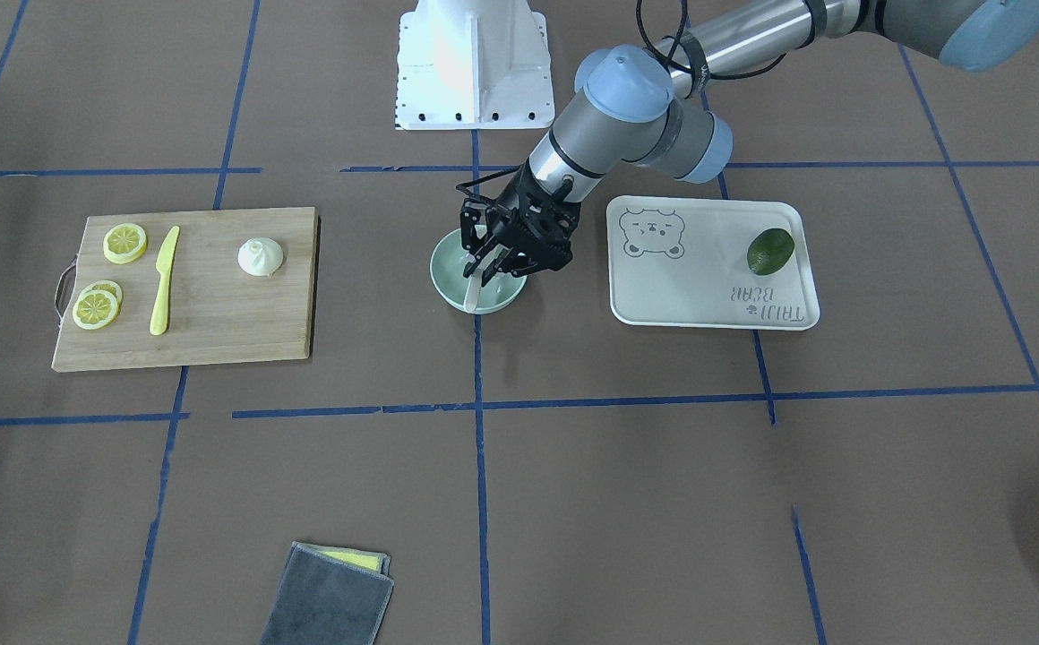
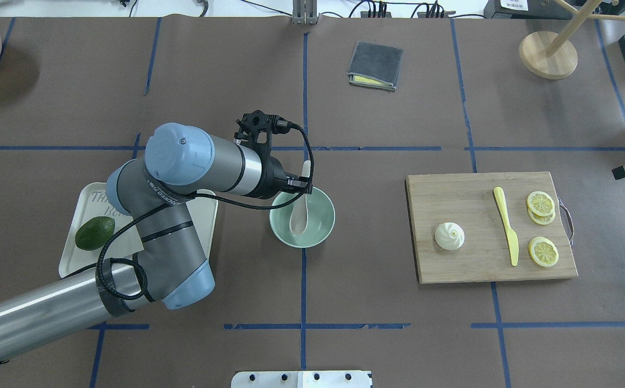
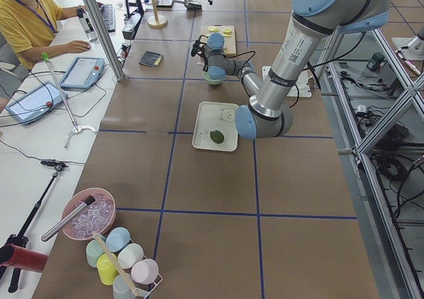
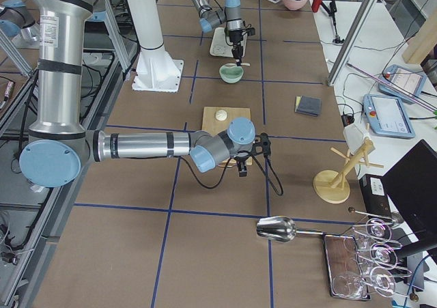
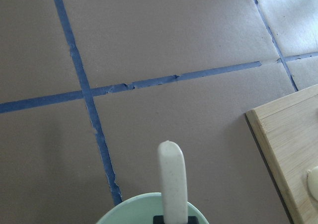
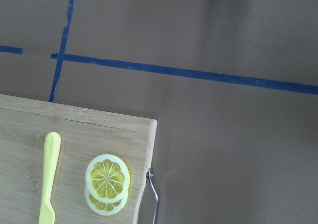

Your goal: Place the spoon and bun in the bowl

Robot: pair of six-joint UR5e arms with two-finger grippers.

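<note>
Jaws of the left gripper (image 1: 486, 266) look clamped on the spoon (image 2: 297, 221), its scoop down in the bowl (image 2: 327, 229) mid-counter, while the bun (image 2: 449, 236) waits on the board (image 2: 469, 267) toward the counter's right edge; releasing with the handle overhanging the rim could tip the spoon out.
</note>
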